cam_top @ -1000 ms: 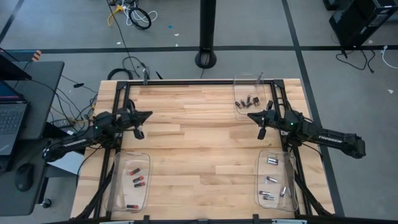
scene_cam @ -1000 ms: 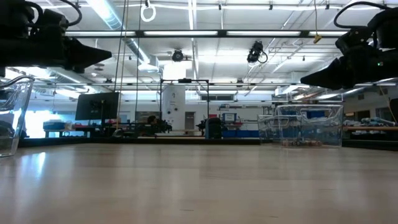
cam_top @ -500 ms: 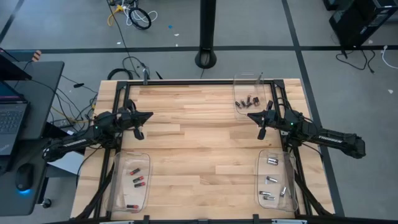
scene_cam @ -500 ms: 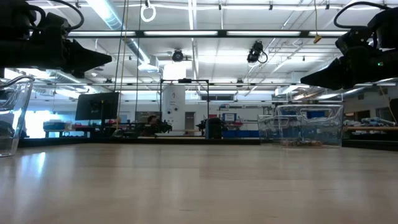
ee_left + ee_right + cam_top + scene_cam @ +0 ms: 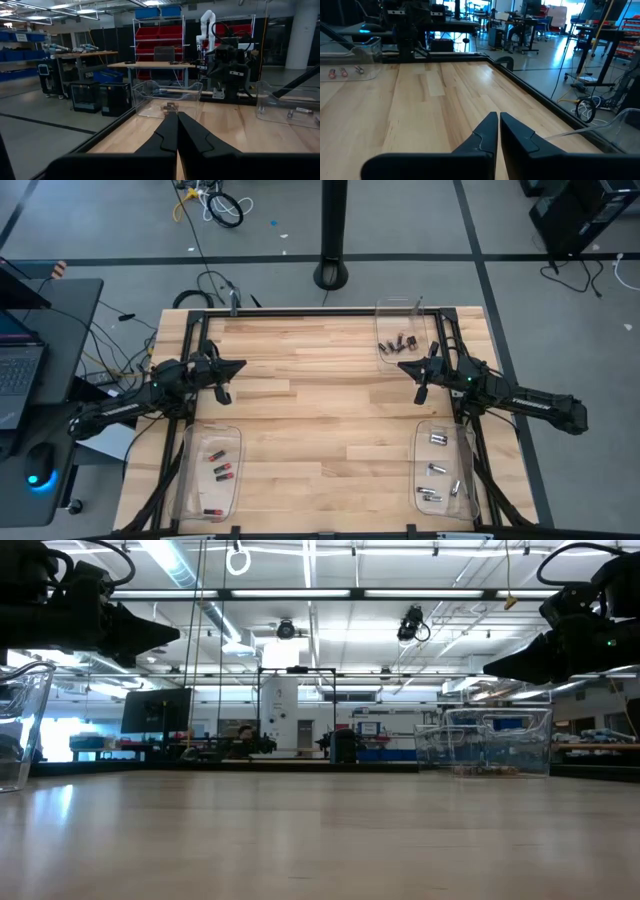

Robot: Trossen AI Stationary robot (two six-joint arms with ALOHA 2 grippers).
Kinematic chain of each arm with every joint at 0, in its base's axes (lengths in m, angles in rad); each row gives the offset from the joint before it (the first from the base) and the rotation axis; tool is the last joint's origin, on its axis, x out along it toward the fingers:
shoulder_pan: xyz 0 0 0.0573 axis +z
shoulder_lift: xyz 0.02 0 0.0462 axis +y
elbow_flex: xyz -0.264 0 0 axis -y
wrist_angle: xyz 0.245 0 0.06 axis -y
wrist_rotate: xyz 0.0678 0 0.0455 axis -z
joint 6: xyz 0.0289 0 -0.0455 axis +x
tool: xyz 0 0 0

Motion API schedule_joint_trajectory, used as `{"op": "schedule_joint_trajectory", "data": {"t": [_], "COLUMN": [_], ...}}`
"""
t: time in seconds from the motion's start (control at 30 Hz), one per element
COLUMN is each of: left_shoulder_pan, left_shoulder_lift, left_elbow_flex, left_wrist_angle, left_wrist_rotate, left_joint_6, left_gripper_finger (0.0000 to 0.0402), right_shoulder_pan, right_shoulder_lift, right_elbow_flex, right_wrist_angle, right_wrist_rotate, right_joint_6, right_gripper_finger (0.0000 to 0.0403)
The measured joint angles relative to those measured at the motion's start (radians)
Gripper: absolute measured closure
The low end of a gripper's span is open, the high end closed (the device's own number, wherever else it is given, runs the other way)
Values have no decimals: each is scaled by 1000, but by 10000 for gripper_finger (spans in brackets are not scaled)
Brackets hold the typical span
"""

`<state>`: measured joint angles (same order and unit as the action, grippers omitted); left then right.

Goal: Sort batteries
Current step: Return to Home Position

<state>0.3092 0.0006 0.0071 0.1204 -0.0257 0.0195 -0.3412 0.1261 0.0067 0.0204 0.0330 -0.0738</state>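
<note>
Homing is judged in hand: the left gripper (image 5: 176,114) and right gripper (image 5: 498,115), both pressed together and empty, are held over the table's (image 5: 320,420) side edges, the batteries (image 5: 221,471) are seen sorted in trays (image 5: 183,480) at 3 of its corners, so only parking is called for.

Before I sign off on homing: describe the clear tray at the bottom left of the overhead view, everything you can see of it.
The tray is clear plastic, oblong with rounded corners, lying flat on the wooden table at its corner. A few small batteries, dark with red bands, lie scattered on its floor. The left gripper, shut, hangs clear of it; no arm touches it.
</note>
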Motion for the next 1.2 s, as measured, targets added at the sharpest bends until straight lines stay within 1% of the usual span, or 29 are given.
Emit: {"op": "schedule_joint_trajectory", "data": {"t": [1.2], "left_shoulder_pan": [-1], "left_shoulder_lift": [0], "left_elbow_flex": [0], "left_wrist_angle": [0], "left_wrist_rotate": [0], "left_joint_6": [2], "left_gripper_finger": [391], "right_shoulder_pan": [0], "right_shoulder_lift": [0], "right_elbow_flex": [0], "right_wrist_angle": [0], "right_wrist_rotate": [0], "right_joint_6": [0], "right_gripper_finger": [372]}}
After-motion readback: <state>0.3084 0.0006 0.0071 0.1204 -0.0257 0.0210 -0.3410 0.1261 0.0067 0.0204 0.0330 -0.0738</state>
